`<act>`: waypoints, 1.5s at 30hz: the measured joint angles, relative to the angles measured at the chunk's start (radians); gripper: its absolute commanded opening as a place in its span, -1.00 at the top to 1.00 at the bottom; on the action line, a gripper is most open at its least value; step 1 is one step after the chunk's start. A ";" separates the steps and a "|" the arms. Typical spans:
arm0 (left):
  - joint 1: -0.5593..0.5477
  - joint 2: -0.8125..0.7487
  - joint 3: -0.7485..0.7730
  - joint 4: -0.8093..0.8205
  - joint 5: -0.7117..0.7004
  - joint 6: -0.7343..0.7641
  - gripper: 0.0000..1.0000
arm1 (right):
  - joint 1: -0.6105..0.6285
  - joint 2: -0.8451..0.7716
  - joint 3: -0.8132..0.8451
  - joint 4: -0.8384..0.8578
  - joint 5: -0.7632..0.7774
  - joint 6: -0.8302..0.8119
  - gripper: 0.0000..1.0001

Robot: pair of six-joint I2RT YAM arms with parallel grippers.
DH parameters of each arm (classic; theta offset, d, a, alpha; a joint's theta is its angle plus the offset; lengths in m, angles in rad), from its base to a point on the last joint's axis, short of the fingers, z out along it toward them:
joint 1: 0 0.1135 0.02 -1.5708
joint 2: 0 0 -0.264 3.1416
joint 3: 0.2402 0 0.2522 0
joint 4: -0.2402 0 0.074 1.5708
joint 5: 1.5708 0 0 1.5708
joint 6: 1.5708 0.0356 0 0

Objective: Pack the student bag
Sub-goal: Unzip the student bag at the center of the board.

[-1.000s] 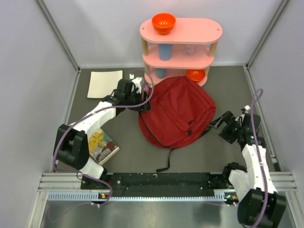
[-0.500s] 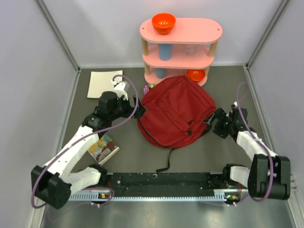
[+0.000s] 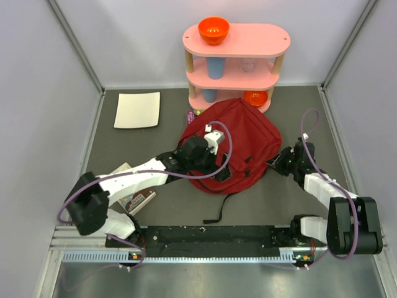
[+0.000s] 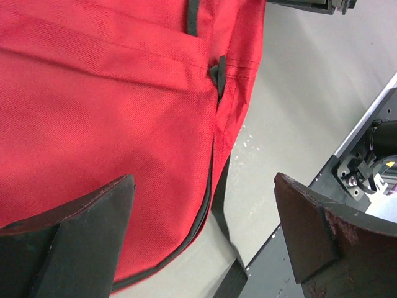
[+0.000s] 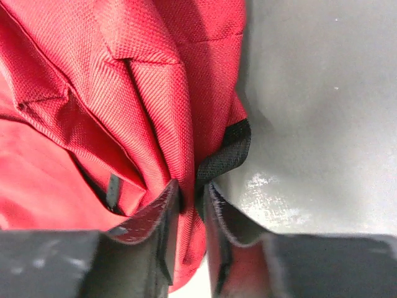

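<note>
- Top external view: student bag (image 3: 239,139) flat on the dark table (image 3: 161,214), in the middle of the work area, far edge right at the foot of the pink shelf (image 3: 273,62).
- Left gripper (image 4: 201,186) over the near left part of the bag, jaws spread wide, nothing between them.
- From the left wrist: red fabric, a black zipper line and the bag's near edge below the fingers (image 4: 93,217).
- Right gripper (image 5: 192,192) at the bag's right edge, jaws drawn narrow, pinching a fold of red fabric beside a black strap end (image 5: 226,152).
- Long black strap (image 3: 218,208) trailing from the bag's near edge toward the near side of the table.
- On the shelf: orange bowl (image 3: 213,29) on top, blue cup (image 3: 214,67) on the middle tier, second orange bowl (image 3: 255,97) on the bottom tier, just behind the bag.
- White sheet (image 3: 137,110) in the far left corner, well apart from the bag.
- Picture book (image 3: 133,197) at the near left, partly hidden under the left arm (image 3: 133,180).
- Small purple thing (image 3: 190,116) just beside the bag's far left edge, too small to tell what.
- Left arm stretched across the space between book and bag, covering part of the bag's near left corner.
</note>
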 measured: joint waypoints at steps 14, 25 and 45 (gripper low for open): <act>-0.136 0.410 0.254 0.097 -0.018 -0.091 -0.37 | 0.001 -0.198 -0.114 0.012 -0.031 0.064 1.00; -0.168 0.499 0.293 0.097 -0.053 -0.195 0.08 | 0.001 -0.257 -0.114 -0.045 -0.033 0.067 1.00; -0.174 0.553 0.333 0.097 -0.152 -0.218 0.47 | 0.001 -0.369 -0.112 -0.141 -0.047 0.066 0.95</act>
